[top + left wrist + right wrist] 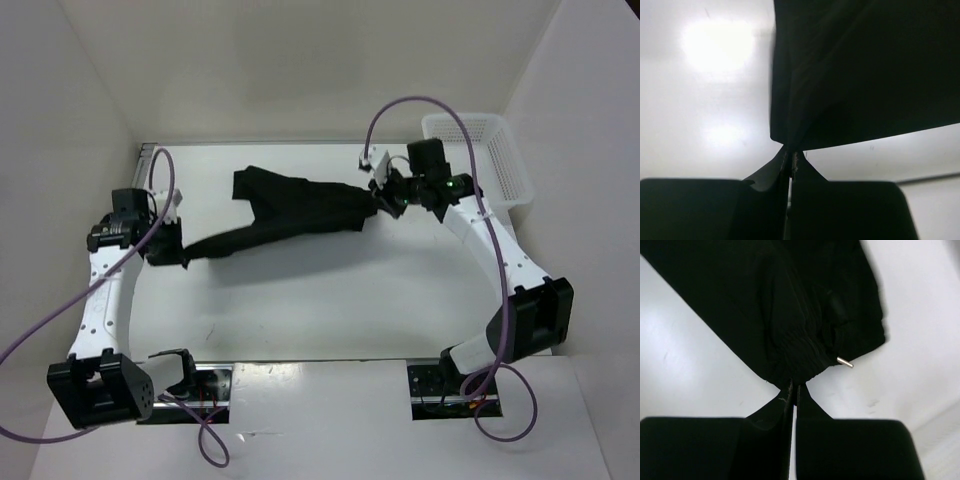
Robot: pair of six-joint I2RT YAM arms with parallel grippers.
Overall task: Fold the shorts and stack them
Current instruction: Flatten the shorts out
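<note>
The black shorts (290, 210) hang stretched between my two grippers over the white table. My left gripper (178, 255) is shut on a corner of the cloth at the left; in the left wrist view the shorts (860, 70) rise from the closed left gripper (791, 156). My right gripper (382, 197) is shut on the gathered waistband at the right; in the right wrist view the shorts (775, 300) bunch at the closed right gripper (794, 387), with a small metal cord tip (845, 362) beside it.
A white plastic mesh basket (480, 155) stands at the back right corner, just behind the right arm. White walls close the table on the left, back and right. Purple cables loop off both arms.
</note>
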